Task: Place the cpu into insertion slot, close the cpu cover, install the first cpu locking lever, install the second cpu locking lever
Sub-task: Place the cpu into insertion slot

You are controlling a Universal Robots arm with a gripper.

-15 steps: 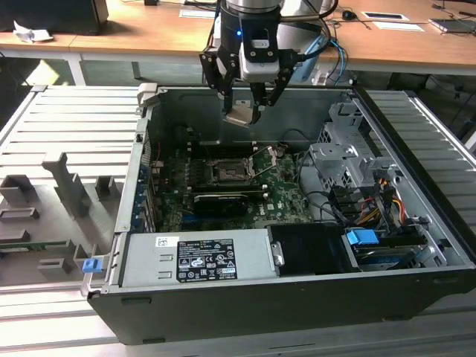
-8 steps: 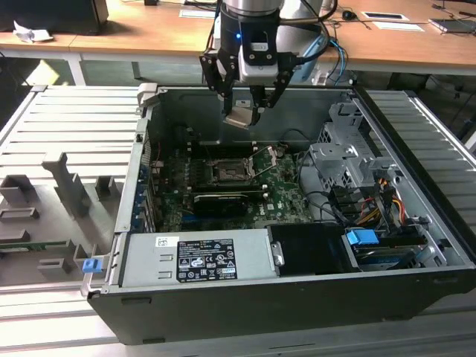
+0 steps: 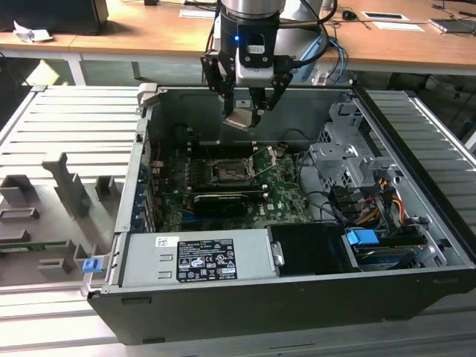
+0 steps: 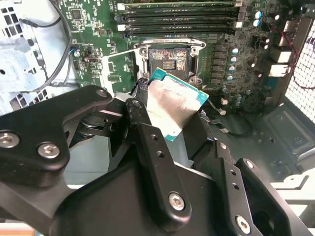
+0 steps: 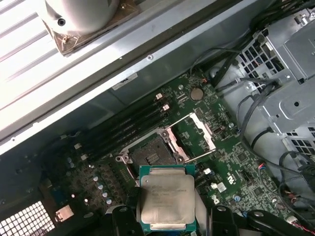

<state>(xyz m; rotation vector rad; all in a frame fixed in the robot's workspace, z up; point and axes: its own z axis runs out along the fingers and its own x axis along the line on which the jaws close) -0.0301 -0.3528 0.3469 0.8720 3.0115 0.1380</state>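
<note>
Above the open computer case (image 3: 297, 309), your gripper (image 3: 243, 110) pinches the chip (image 3: 240, 119) between its fingers, well clear of the green board. Beneath it the socket (image 3: 227, 172) lies bare, its cover (image 5: 204, 132) swung up.

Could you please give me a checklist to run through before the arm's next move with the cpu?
1. Cpu gripped by the hand: ok, the hand is shut on it.
2. Slot empty: ok.
3. Cover swung open, off the slot: ok.
4. Cpu seated in the slot: not ok, it hangs above the board, apart from the slot.
5. Cpu squared with the slot: cannot tell.
</note>
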